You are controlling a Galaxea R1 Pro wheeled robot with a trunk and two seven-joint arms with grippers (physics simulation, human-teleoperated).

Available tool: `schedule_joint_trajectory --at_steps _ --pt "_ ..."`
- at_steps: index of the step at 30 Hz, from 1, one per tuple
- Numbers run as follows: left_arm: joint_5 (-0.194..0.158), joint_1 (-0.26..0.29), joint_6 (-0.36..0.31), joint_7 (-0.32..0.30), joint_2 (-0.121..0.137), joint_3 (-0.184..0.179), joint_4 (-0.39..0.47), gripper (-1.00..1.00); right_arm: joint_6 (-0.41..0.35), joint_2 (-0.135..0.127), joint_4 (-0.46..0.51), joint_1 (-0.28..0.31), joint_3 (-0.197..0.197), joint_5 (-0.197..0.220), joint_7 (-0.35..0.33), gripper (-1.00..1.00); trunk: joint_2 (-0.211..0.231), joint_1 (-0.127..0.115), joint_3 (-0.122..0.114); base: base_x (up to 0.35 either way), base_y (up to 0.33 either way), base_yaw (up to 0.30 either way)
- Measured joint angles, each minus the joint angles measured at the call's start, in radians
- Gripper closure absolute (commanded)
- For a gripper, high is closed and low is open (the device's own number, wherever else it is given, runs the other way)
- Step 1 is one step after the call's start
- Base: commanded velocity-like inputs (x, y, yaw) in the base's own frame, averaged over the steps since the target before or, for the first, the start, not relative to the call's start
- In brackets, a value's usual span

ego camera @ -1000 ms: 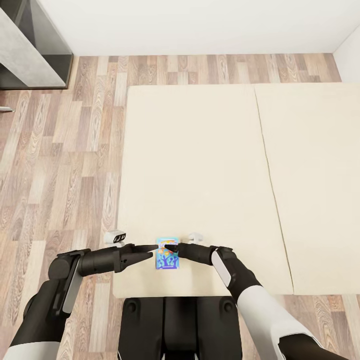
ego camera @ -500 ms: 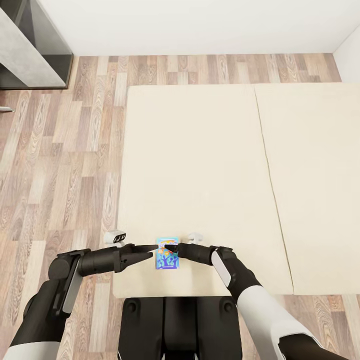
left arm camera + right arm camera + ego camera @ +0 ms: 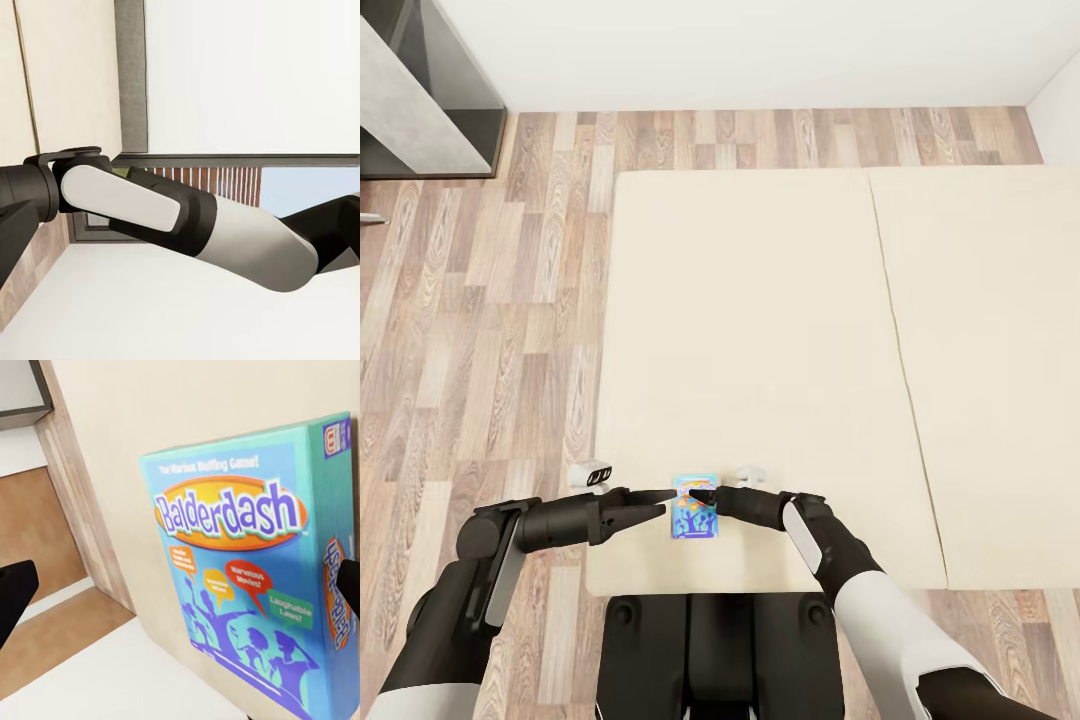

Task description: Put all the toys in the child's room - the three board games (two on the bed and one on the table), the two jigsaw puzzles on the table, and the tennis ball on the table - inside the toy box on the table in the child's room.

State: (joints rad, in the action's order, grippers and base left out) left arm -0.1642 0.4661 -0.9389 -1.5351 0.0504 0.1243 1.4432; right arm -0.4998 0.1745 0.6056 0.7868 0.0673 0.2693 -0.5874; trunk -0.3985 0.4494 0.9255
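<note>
Upper arms: white, smooth shells.
Forearms and wrists: matte black, cylindrical.
Left pincer (image 3: 660,503): black, tapered fingers.
Right pincer (image 3: 698,494): black.
Base: dark, boxy.

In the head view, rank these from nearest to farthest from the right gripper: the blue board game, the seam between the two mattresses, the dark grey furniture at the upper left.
1. Blue board game: on the bed's near edge, right at the right gripper.
2. Mattress seam: to the robot's right, running away across the bed.
3. Dark grey furniture: far corner on the robot's left, beyond the wood floor.
</note>
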Motion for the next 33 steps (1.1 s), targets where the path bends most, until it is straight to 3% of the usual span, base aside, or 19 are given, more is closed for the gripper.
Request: schedule_joint_trajectory --at_steps 33 --pt "0.000 0.000 0.000 0.000 0.000 0.000 0.000 -1.00 0.003 0.000 0.001 0.000 0.000 -0.001 0.000 -1.00 0.000 0.000 0.000 0.000 0.090 0.000"
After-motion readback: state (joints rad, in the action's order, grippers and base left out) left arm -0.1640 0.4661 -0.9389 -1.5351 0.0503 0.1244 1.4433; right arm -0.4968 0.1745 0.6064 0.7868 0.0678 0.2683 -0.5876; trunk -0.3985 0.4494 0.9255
